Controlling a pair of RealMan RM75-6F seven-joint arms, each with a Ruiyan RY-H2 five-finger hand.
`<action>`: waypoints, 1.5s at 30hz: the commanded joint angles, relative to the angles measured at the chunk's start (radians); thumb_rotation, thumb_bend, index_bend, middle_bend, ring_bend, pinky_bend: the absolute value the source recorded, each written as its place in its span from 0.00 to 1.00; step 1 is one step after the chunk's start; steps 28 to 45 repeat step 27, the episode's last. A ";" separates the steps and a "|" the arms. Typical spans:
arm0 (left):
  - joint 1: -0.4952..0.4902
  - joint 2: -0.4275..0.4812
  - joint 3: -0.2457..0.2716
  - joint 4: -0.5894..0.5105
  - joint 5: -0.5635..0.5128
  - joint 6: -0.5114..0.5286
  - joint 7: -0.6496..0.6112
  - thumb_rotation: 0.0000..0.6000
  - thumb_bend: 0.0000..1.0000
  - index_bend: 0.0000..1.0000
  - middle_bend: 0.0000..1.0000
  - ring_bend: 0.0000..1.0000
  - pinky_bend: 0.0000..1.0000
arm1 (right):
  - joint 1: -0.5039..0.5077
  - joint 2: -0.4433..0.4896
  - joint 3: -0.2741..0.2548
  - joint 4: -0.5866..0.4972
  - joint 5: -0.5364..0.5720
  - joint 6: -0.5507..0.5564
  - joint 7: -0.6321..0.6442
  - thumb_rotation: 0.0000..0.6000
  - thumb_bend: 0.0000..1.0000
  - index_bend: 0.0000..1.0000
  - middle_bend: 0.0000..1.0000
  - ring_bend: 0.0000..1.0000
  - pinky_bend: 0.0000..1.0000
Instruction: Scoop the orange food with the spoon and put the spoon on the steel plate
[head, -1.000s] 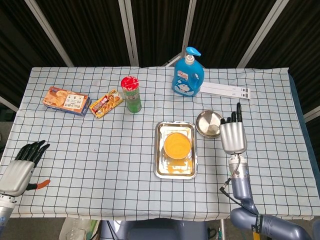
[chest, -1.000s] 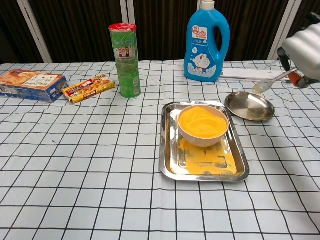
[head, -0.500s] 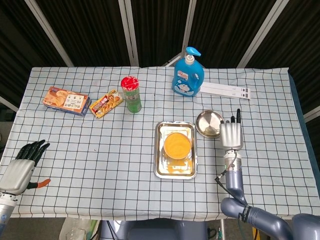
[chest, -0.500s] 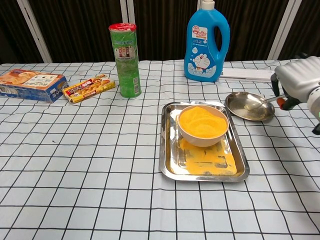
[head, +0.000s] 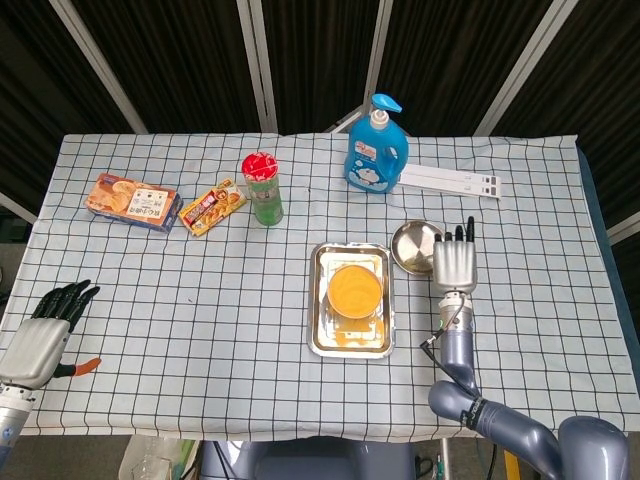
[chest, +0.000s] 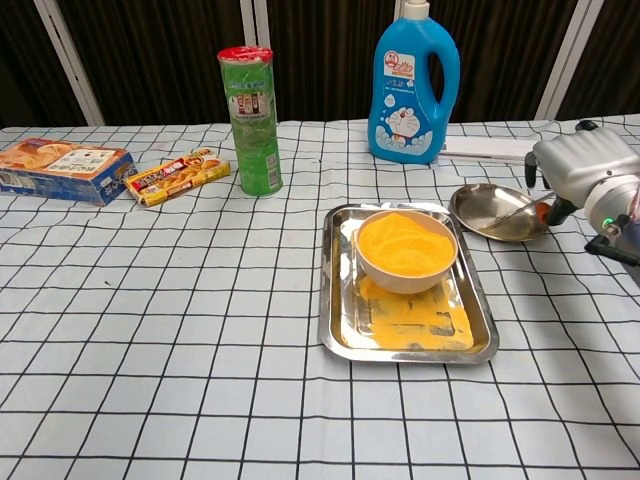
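Right hand (chest: 578, 168) of mine sits low at the right side of the table, fingers pointing toward the far edge, letting go of one spoon (chest: 512, 211) whose bowl end lies inside the steel plate (head: 413, 243). That single round plate rests just right of the one steel tray (head: 322, 330), which holds one bowl of orange food (chest: 405, 246) with orange spill on the tray floor beside it. My left hand (head: 45, 328) hangs at the near left corner of the checked table (head: 200, 320), fingers loosely apart and holding nothing. Along the far side stand one green can (head: 264, 187), one blue bottle (head: 376, 145), one snack box (head: 132, 201), one snack packet (head: 213, 207) and one white strip (head: 450, 180).
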 joint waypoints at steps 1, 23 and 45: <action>0.001 0.000 0.000 0.000 0.001 0.002 0.001 1.00 0.00 0.00 0.00 0.00 0.00 | -0.001 0.008 0.004 -0.020 0.017 0.011 -0.016 1.00 0.55 0.07 0.19 0.07 0.00; 0.025 -0.031 -0.011 0.045 0.038 0.087 0.038 1.00 0.00 0.00 0.00 0.00 0.00 | -0.448 0.648 -0.353 -0.672 -0.371 0.308 0.435 1.00 0.42 0.00 0.00 0.00 0.00; 0.030 -0.049 -0.015 0.063 0.053 0.115 0.078 1.00 0.00 0.00 0.00 0.00 0.00 | -0.528 0.776 -0.439 -0.709 -0.454 0.336 0.623 1.00 0.33 0.00 0.00 0.00 0.00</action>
